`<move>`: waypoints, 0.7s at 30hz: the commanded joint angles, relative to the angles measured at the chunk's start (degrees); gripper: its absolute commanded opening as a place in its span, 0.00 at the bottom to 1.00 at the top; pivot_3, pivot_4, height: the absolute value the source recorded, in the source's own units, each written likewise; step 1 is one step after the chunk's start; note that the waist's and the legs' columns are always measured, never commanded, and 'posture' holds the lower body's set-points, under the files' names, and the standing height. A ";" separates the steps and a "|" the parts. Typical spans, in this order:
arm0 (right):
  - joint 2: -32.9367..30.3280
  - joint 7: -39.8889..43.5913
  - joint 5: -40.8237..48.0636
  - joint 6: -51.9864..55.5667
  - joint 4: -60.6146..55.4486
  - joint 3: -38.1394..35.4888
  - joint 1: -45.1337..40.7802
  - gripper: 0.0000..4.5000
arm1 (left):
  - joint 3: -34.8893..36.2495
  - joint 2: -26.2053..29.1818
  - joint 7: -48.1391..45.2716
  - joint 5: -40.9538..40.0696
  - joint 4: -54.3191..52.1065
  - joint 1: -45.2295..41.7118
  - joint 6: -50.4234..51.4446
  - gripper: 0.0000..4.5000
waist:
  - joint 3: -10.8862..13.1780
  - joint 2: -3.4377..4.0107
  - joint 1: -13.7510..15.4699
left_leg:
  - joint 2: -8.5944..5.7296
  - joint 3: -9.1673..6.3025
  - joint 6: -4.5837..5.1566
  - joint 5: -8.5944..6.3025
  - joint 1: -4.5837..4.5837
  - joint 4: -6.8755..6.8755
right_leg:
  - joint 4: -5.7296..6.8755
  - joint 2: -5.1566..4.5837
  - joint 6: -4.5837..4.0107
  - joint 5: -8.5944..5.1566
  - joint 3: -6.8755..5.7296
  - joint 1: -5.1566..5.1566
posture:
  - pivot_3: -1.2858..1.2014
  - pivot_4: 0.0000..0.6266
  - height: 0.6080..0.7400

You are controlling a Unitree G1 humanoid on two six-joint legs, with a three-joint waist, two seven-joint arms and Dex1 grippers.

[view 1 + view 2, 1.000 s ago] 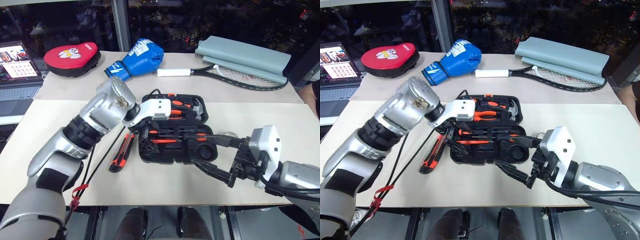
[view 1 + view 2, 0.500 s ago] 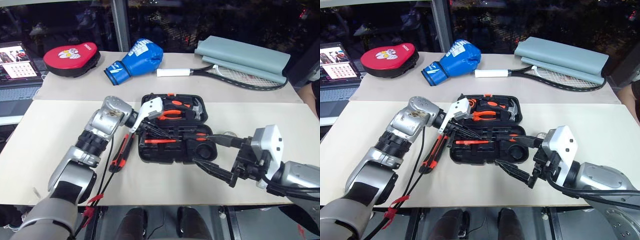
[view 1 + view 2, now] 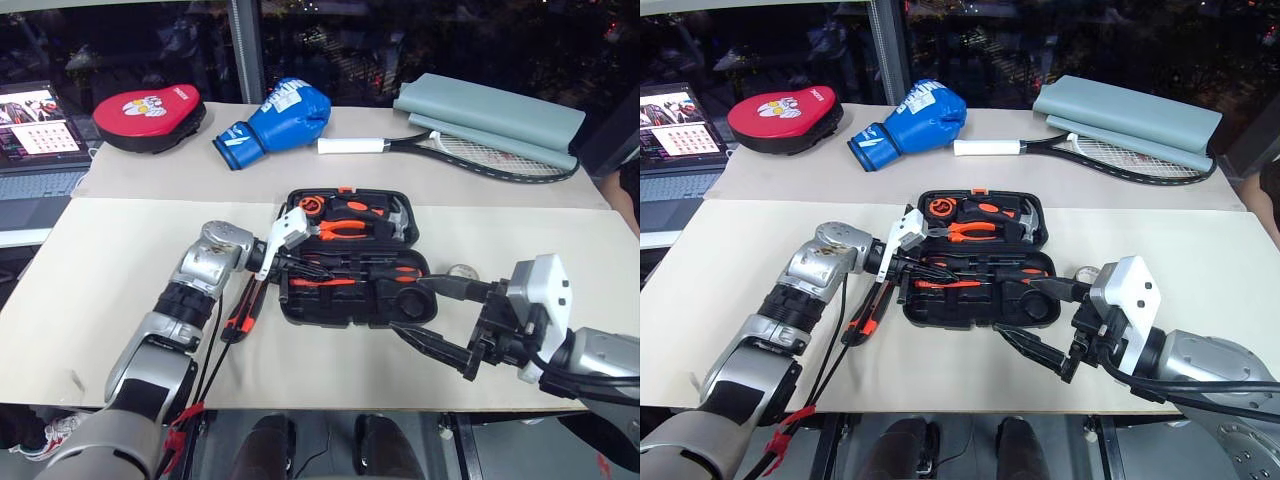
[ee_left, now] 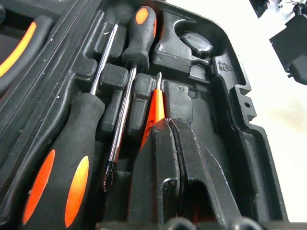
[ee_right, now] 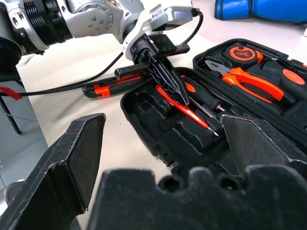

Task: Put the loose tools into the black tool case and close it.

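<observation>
Tester screwdriver (image 5: 184,108) pinched in left gripper (image 5: 168,84) (jaws closed); right gripper (image 3: 440,320) gaping.

The 2 head views look forward and down over the table (image 3: 120,300), sharing the open black tool case (image 3: 420,310). The left wrist view sits close inside that case; the right wrist view looks across it from low down.

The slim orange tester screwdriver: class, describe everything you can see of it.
The slim orange tester screwdriver has a translucent-looking orange body and a thin metal tip. It lies slanted in the open black tool case, beside two black-and-orange-handled screwdrivers. The left gripper is shut on its rear end.
</observation>
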 commanded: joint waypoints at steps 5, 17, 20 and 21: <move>-0.55 -0.25 0.69 -1.12 -0.78 -1.52 -0.29 1.00 | 2.98 -0.80 -0.17 -3.08 -0.27 -0.82 3.89 0.01 | 0.00 0.00 -0.01 | 0.00 0.00 0.00 0.00 -0.01 0.00 | 0.00 0.00 0.00 0.00 0.00 -0.01 | 0.52 0.24 0.97; -0.24 -0.67 0.79 -1.21 -0.43 -1.34 -0.75 1.00 | -0.24 -0.18 0.79 1.90 1.82 1.28 -2.38 0.01 | -0.01 -0.01 0.00 | 0.00 0.00 0.00 0.00 0.01 0.00 | 0.00 0.00 0.00 0.00 0.00 0.01 | 0.52 0.24 0.97; -0.26 -0.87 1.05 -1.19 -0.35 -1.33 -0.98 1.00 | -0.57 0.01 0.87 2.84 2.43 1.85 -4.50 0.01 | -0.04 -0.01 -0.02 | 0.00 0.00 0.00 0.00 0.03 0.00 | 0.00 0.00 0.00 0.00 0.00 0.03 | 0.52 0.24 0.97; -0.26 -0.92 1.11 -1.18 -0.27 -1.35 -1.08 1.00 | -0.51 0.00 1.08 3.02 2.72 1.89 -4.81 0.01 | -0.06 -0.01 -0.02 | 0.01 0.00 0.00 0.00 0.05 0.00 | 0.00 0.00 0.00 0.00 0.00 0.04 | 0.52 0.24 0.97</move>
